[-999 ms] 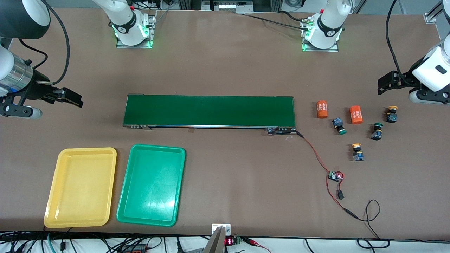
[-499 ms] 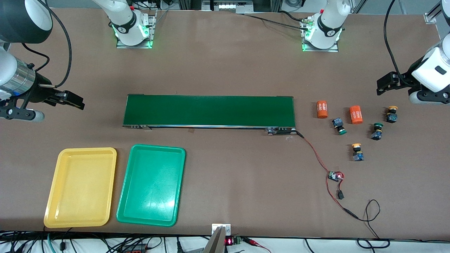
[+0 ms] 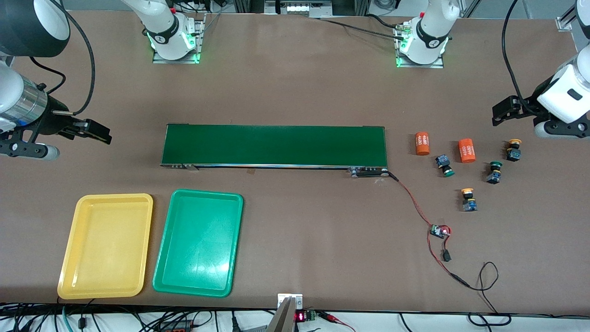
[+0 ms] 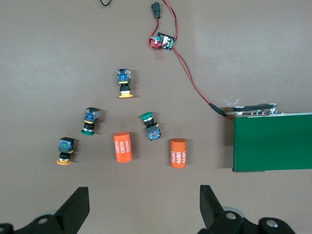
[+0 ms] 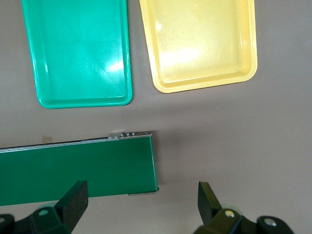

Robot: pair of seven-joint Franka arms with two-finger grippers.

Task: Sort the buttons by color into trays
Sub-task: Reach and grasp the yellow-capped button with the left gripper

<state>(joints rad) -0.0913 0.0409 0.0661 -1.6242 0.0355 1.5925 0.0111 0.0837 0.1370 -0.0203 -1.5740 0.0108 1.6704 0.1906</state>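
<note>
Four buttons (image 3: 479, 173) lay loose (among two orange cylinders (image 3: 444, 147)) at the left arm's end; yellow tray (image 3: 69, 249) and green tray (image 3: 163, 258) sat side by side at the right arm's end. Left gripper (image 4: 144, 207) hung spread above the buttons, right gripper (image 5: 141, 207) spread over the conveyor belt (image 3: 276, 145) end.

4 buttons (image 3: 479, 173) loose, trays (image 3: 152, 244) unfilled
</note>
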